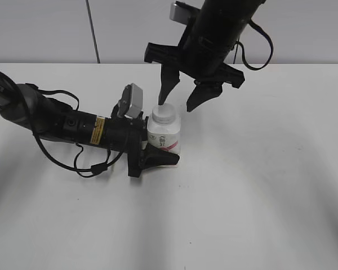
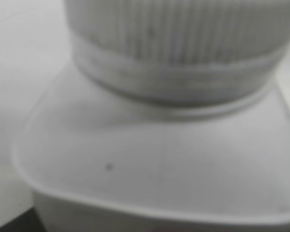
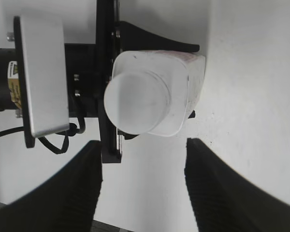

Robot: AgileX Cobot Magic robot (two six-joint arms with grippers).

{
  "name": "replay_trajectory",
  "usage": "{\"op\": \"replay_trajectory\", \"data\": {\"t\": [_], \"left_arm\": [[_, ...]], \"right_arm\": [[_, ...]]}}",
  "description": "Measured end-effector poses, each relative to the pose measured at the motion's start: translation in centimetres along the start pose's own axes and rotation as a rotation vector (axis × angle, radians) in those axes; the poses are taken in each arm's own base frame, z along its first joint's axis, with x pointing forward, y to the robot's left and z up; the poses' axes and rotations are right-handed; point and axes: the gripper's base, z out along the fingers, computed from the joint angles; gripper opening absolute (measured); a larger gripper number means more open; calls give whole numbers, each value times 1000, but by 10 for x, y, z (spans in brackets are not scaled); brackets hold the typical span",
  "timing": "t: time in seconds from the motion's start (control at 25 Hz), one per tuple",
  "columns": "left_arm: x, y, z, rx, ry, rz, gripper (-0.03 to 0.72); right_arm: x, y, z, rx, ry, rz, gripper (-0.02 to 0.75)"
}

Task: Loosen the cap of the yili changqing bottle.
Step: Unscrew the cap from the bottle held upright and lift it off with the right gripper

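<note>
Presently, bottle: the yili changqing bottle [image 1: 164,136] is stood upright on the white table [image 1: 270,185], and every place below is given relative to it.
Cap: the cap [image 1: 163,114] is seated on top of the bottle's neck and is not touched by anything.
Left gripper: the left gripper [image 1: 153,155] is laid along the table to the left of the bottle and is clamped on the bottle's lower body, one finger [image 1: 160,159] being seen across the front of its base.
Right gripper: the right gripper [image 1: 181,95] is hung just above and slightly behind the bottle, jaws spread wide and empty; the cap is not yet bracketed.
Risk, misalignment: judged from the right wrist view, the cap [image 3: 136,102] is roughly centred in the gap between the fingers [image 3: 222,188], so a straight descent is unlikely to land a fingertip on the cap's top or the bottle's shoulder and tip it.
Risk, slip: the hold is low on the body, so a twist at the cap could turn the whole bottle in the clamp rather than loosen the thread.
Hidden: the far left finger is covered by the bottle.
Unclear: the left wrist view is blurred and filled by the cap's ribbed skirt [image 2: 183,34] and the bottle's shoulder [image 2: 150,164]; only a dark fingertip is shown there, at the lower left corner.
Label: the label's print cannot be read.
</note>
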Motion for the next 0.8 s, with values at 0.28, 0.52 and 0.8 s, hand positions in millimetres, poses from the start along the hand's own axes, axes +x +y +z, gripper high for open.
{"op": "replay_trajectory", "data": {"t": [0.28,0.52,0.8], "left_arm": [[0,0,0,-2,0,-1,418],[0,0,0,-3,0,-1,418],[0,1,0,-6,0,-2,418]], "right_arm": [[-5,-4,19,1,14,21,439],[-6,5,26,-16,-19,3,439],[-7,6,26,-15,-29,-2,439]]}}
